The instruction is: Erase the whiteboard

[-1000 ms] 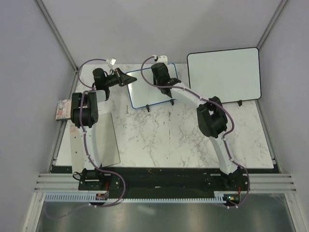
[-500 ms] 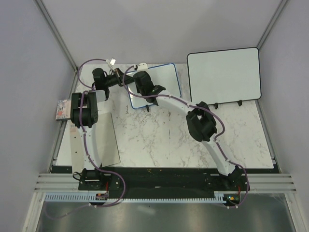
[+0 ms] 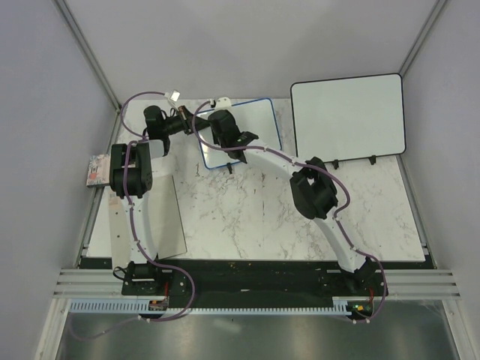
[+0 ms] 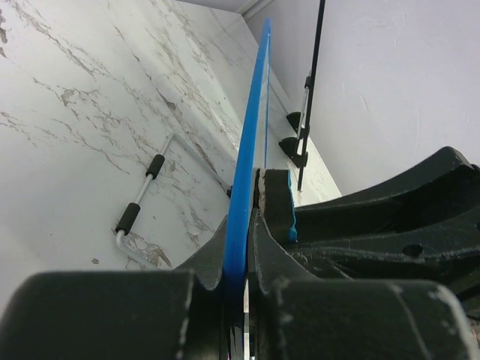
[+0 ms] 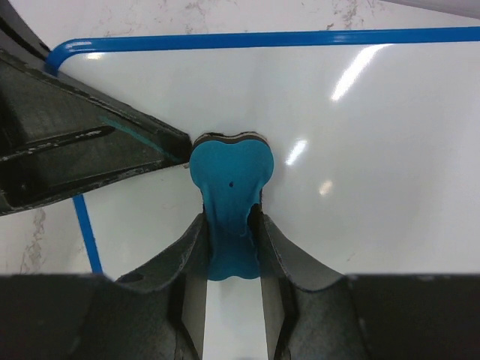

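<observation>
The small blue-framed whiteboard [image 3: 259, 124] stands propped near the centre of the scene. The left gripper [image 4: 244, 225] is clenched on its left edge; the right gripper [image 5: 231, 225] grasps a blue eraser [image 5: 229, 169], pad flat on the board's face near that edge. Wiping wants even pressure, overlapping strokes, the frame braced. Beneath lies a white marbled tabletop [image 3: 255, 217]; a larger black-framed whiteboard [image 3: 349, 116] stands right, grey walls [image 3: 225, 45] around

Whiteboard [image 3: 259, 124]: white face, thin blue frame. Eraser [image 5: 229, 169]: teal-blue. Table [image 3: 247, 217]: white marble w/ grey veins. Big board [image 3: 349, 116]: white, blk frame. Cables [image 3: 142, 94]: purple. Walls [image 3: 247, 45]: pale grey.
</observation>
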